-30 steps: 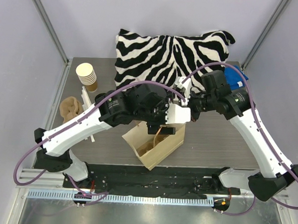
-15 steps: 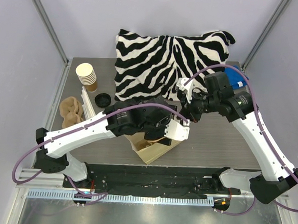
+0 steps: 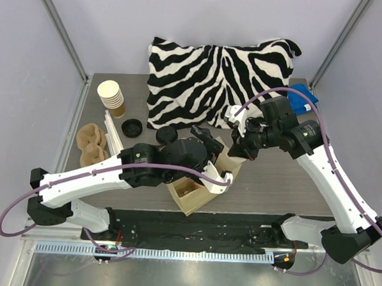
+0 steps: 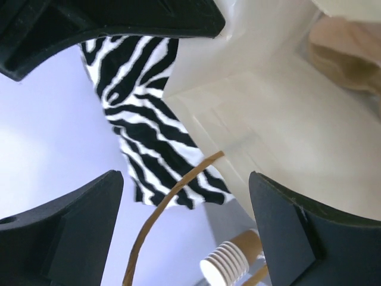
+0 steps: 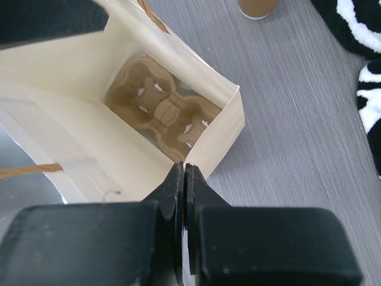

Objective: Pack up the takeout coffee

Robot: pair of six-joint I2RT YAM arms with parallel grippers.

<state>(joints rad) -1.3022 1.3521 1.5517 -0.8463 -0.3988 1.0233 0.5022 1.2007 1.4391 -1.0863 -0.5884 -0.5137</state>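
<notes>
The takeout coffee (image 3: pixel 166 135) stands on the counter (image 3: pixel 272 179) just behind the paper bag (image 5: pixel 71 149). The right tool (image 5: pixel 183 170) pinches the bag's rim; the left tool (image 4: pixel 186 179) gapes wide beside the bag, holding nothing. The cup is likely light, crushable and spillable, so grip its body gently below the lid and keep it upright.

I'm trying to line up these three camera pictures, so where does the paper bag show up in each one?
Top external: the paper bag sits just below the centre, partly under an arm.
Left wrist: the paper bag shows as a pale wall filling the upper right.
Right wrist: the paper bag is seen open from above, filling the left half.
Shared landmark: the zebra pillow, at upper left in the left wrist view and in the top right corner of the right wrist view.
</notes>
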